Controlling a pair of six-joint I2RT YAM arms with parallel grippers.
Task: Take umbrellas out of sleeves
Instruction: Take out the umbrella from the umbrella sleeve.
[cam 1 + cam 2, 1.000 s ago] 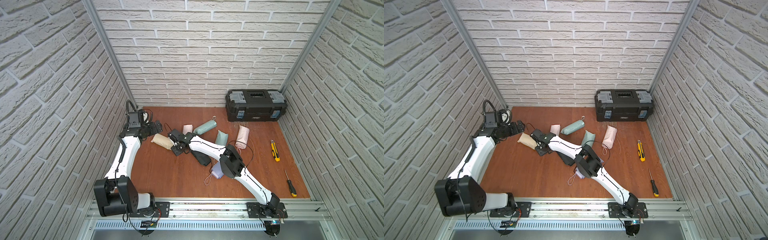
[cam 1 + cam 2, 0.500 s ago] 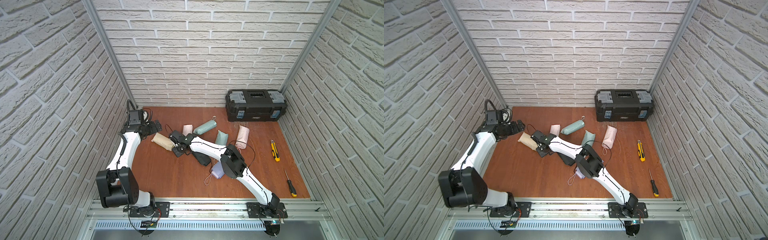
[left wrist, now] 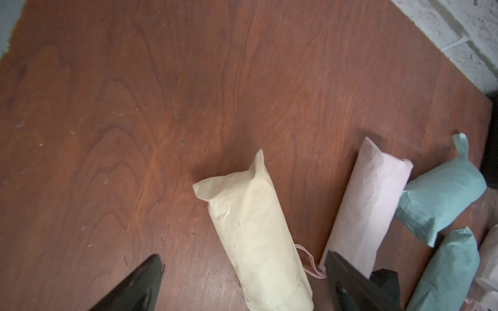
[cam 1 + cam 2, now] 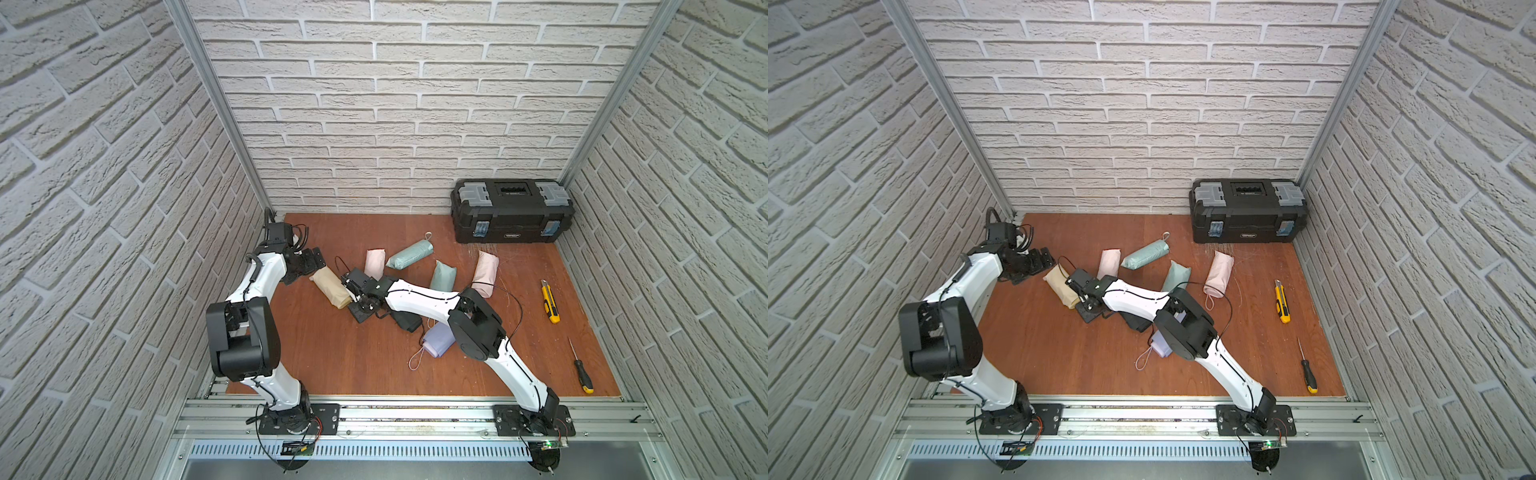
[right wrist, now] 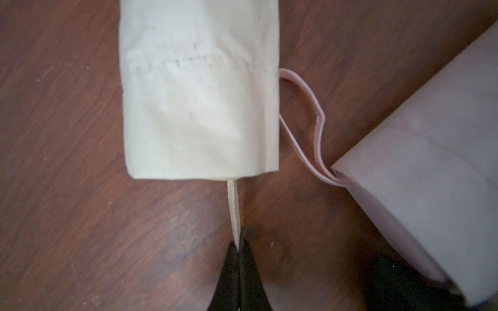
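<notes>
Grip: right jaws pressed together on the beige wrist loop (image 5: 233, 210), pinching it a short way out from the open mouth of the beige sleeve (image 5: 199, 107). The loop runs straight from the jaws into the sleeve. The beige umbrella is hidden inside; only its loop shows.

Other arm: left jaws spread wide, held above the closed end of the same sleeve, whose mouth points away from them. They are not clamped, and they do not touch it.

Neighbours: pink sleeve (image 5: 417, 188) just beside the right jaws; its pink loop (image 5: 310, 113) touches the beige sleeve's edge.

Likely hazards:
- A pull before the left jaws close would probably drag sleeve and umbrella together across the bench (image 3: 134, 107).
- The loop is thin and could slip from the pinch.
- If the left jaws squeeze the umbrella through the fabric, it may jam.
</notes>
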